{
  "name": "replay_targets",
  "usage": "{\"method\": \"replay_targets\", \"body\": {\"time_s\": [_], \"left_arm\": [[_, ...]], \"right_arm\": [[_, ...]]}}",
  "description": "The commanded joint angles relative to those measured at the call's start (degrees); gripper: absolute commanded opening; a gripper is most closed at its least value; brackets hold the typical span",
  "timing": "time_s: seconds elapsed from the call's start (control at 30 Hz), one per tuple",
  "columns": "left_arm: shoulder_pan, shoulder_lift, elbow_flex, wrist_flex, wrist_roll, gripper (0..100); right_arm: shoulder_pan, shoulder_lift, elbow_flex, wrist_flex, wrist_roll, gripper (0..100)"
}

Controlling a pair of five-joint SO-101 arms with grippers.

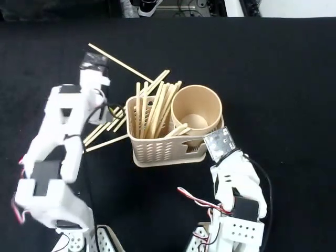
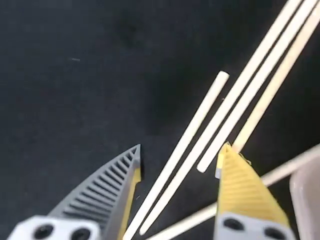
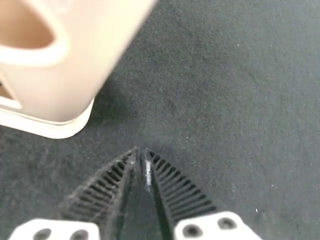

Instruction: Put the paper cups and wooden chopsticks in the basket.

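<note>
Left gripper [image 2: 181, 146]: spread wide, low over the loose chopsticks [image 2: 210, 135], several lying between its jaws.
Right gripper [image 3: 141, 152]: pressed together on nothing, over the black cloth [image 1: 273, 79] just beside the basket [image 1: 163, 152].
Paper cup [image 1: 197, 107]: upright in the basket's right end.
Bundled chopsticks [image 1: 155, 107]: leaning in the basket's left part.
Loose chopsticks: on the cloth by the basket's left side.
Single chopstick [image 1: 118, 62]: farther back.
</note>
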Motion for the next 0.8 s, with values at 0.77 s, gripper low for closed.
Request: {"method": "replay_targets", "body": {"time_s": [0.77], "left_arm": [[-0.5,-7.6,-6.8,12.7,-1.6,3]], "right_arm": [[-0.3,-2.5,-0.1,0.2,0.4,1.2]]}}
